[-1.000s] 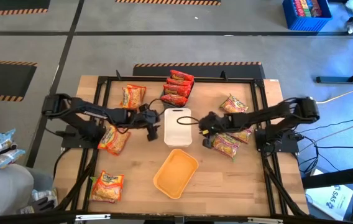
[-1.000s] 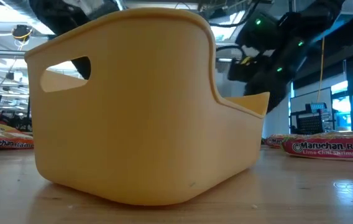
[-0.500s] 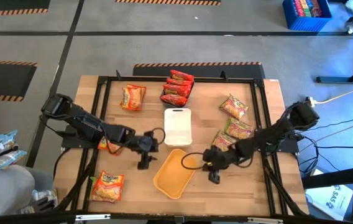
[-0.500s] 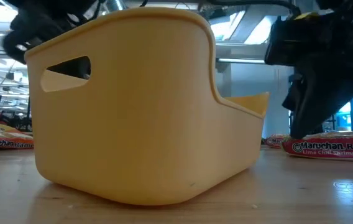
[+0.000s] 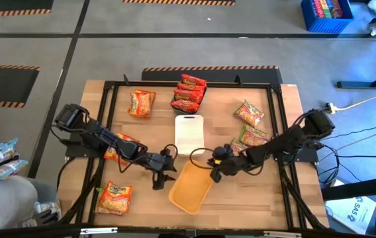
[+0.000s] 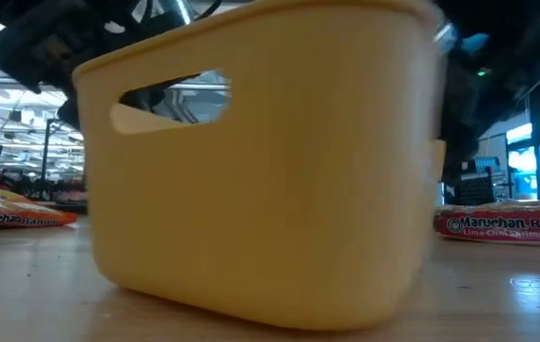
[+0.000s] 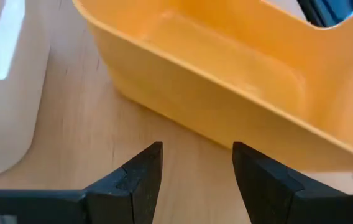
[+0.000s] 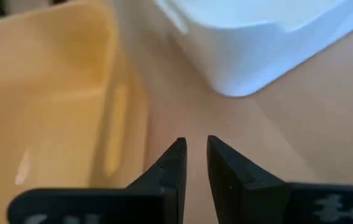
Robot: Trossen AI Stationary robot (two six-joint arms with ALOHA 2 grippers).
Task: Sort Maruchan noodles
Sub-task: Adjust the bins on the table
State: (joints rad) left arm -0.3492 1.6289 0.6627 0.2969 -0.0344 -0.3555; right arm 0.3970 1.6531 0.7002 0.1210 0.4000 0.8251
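Maruchan packets lie flat around the table: orange ones (image 5: 141, 102), (image 5: 114, 198) and one (image 5: 117, 151) under the left arm, a red stack (image 5: 189, 92), and green-and-red ones (image 5: 249, 112), (image 5: 254, 137). No gripper holds a packet. My left gripper (image 5: 163, 173) (image 7: 196, 158) is open, low over the table, just left of the orange tray (image 5: 191, 188); bare table shows between its fingers and the tray wall (image 7: 183, 93). My right gripper (image 5: 214, 168) (image 8: 196, 146) is nearly shut, with a narrow slit between its fingers. It sits at the tray's far right end, between the tray and the white tray (image 5: 189, 134). My right gripper slants down beside the orange tray's end wall (image 8: 123, 118), coming from the table's right. One finger (image 8: 167, 171) runs close along that wall. I cannot tell whether it touches it.
The orange tray (image 6: 270, 180) fills the low view, with packets (image 6: 13, 217) (image 6: 508, 224) on the table either side of it. The white tray (image 8: 257, 37) stands just beyond both grippers. A black frame (image 5: 108, 99) borders the table. Bare wood lies near the front edge (image 5: 254, 198).
Both grippers left the white tray's sides and came toward the near edge, down beside the orange tray. The right one then drew back toward the tray's far end. The orange tray has turned a little and slid slightly across the table.
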